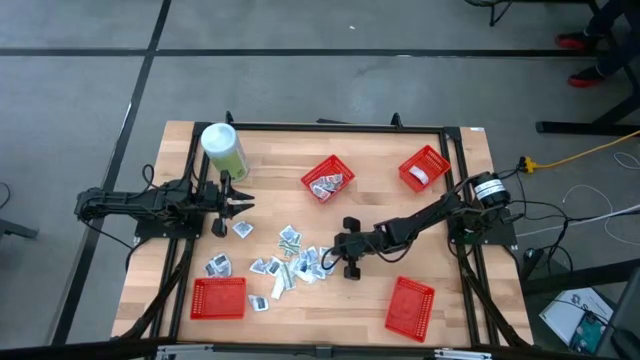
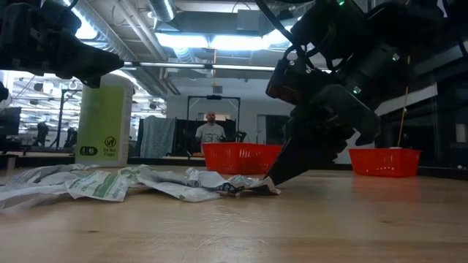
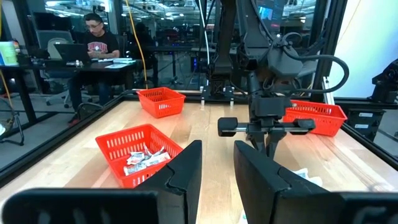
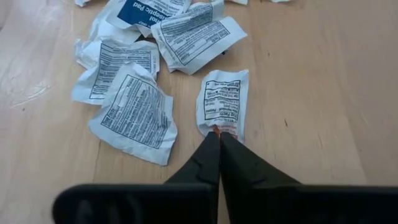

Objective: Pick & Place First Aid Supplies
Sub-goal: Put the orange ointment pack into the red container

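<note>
Wooden table (image 1: 440, 260), pale planks, black frame along its edges. Four red mesh baskets on it: two toward the far edge, one mid-table (image 1: 328, 177) holding packets, one near the far right corner (image 1: 424, 167); two along the near edge, left (image 1: 218, 297) and right (image 1: 410, 304). Pale-green canister (image 1: 224, 149) upright near the far left corner. Loose first aid packets (image 1: 290, 262) scattered flat left of centre.

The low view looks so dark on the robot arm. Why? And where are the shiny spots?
Low view: bright ceiling lights shine from behind, so the right gripper shows as a black shape, shut on a packet. Right wrist view: soft glare brightens the wooden table beside the packets. High view: even light, short shadows under the arms.
</note>
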Robot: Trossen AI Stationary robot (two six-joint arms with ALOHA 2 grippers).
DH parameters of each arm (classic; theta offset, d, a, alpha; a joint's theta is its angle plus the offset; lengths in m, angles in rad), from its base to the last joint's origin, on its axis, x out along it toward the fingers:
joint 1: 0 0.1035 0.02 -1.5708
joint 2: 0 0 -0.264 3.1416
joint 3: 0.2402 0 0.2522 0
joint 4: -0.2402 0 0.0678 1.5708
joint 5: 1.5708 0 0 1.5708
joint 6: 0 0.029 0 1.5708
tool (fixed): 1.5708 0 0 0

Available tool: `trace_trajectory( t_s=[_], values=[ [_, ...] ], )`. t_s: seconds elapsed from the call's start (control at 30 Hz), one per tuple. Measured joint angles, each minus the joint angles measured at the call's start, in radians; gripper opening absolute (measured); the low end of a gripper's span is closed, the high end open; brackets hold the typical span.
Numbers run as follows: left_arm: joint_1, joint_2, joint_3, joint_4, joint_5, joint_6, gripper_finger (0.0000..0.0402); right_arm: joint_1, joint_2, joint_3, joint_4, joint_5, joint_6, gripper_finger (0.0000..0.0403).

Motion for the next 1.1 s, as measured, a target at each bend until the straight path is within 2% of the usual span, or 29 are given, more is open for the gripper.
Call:
trace_trajectory(
  t_s=[0.27, 0.53, 0.67, 0.93, 1.1],
  values=[
    [0.0, 0.0, 0.0, 0.0, 0.0, 0.0, 0.0088, -0.002, -0.015, 0.0, -0.006, -0.059, -0.026, 0.0004],
    [0.0, 0.0, 0.0, 0.0, 0.0, 0.0, 0.0088, 0.0, -0.128, -0.003, -0.153, -0.069, -0.05, 0.0008],
    [0.0, 0.0, 0.0, 0.0, 0.0, 0.0, 0.0088, -0.001, -0.17, -0.002, -0.167, -0.063, -0.068, 0.0009],
    [0.0, 0.0, 0.0, 0.0, 0.001, 0.0, 0.0088, -0.033, -0.207, 0.0, -0.115, 0.052, -0.132, 0.0009],
    [0.0, 0.0, 0.0, 0.0, 0.001, 0.0, 0.0088, -0.088, -0.208, 0.0, -0.065, 0.071, -0.147, 0.0009]
  ],
)
